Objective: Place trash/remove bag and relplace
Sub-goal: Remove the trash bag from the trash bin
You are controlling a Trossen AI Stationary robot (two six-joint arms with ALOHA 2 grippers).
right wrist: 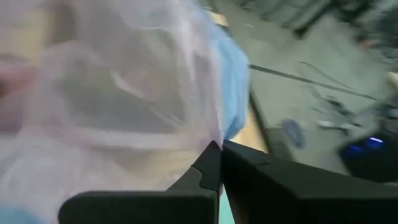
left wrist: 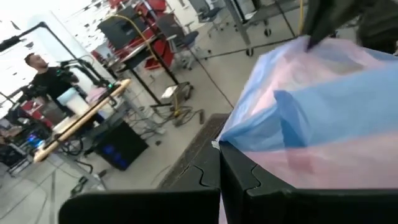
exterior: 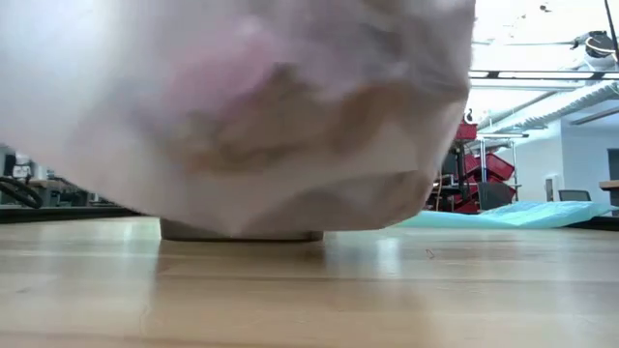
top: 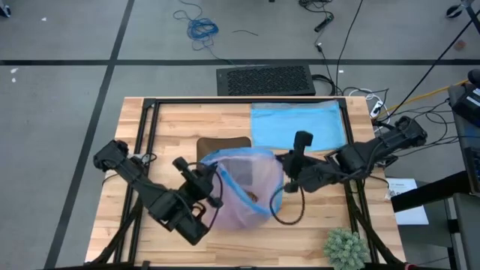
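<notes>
The lavender-pink bag hangs over the middle of the table, its mouth spread between my two grippers. My left gripper is shut on the left side of its rim, and my right gripper on the right side. Brown trash shows dimly through the plastic. In the low view the bag fills the upper picture, its bottom above the tabletop. The brown bin stands just behind it, toward the far edge. My left gripper pinches the bag's rim between its two shut fingers, coming nearly level from the table's left. The bag hangs below and beyond the fingers. My right gripper pinches the opposite side of the rim between its shut fingers, slanting down from the table's right. The plastic spreads away from the fingertips, lifted off the table.
A light blue plastic bag lies flat on the far right part of the table. A green spiky plant stands at the near right corner. A black frame runs along the table's sides. A person is in the room beyond.
</notes>
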